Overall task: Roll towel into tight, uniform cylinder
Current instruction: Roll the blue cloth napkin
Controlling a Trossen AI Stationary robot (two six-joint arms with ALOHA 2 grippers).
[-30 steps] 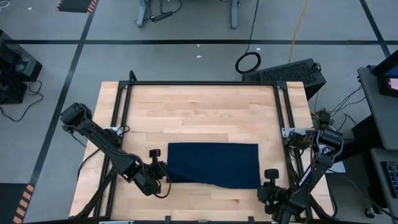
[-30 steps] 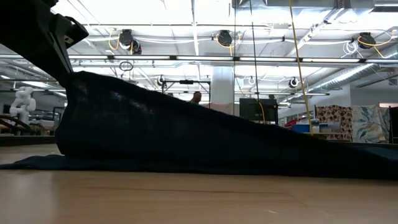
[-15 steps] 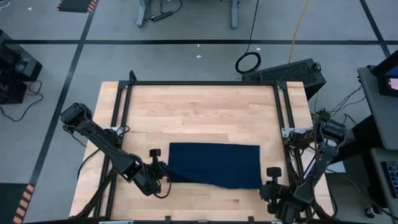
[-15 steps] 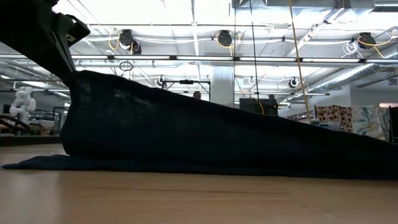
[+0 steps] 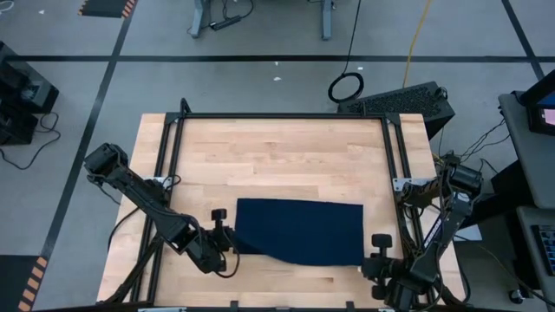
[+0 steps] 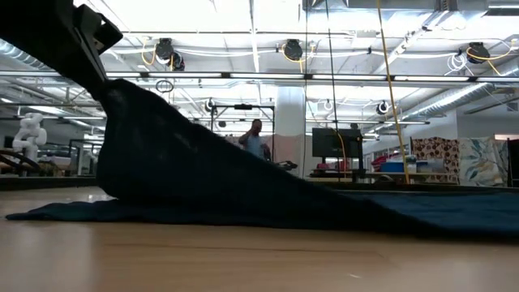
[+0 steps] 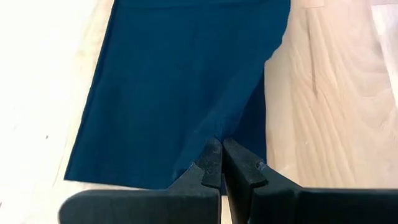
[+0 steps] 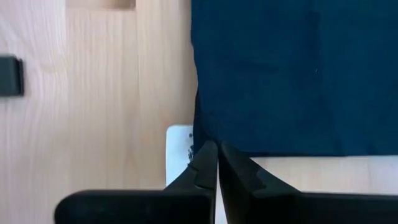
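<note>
towel [image 5: 299, 230]: shifted slightly right | right side apparently dropped flat, low view

A person [image 6: 256, 138] stands beyond the wooden table [image 5: 277, 156].

High view looks straight down; low view sits level at tabletop; both wrist views hover close; all share the towel [image 5: 299, 231].

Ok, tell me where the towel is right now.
In the high view the towel lies on the near half of the table, between the left gripper, pinching its near-left corner, and the right gripper at its near-right corner.
</note>
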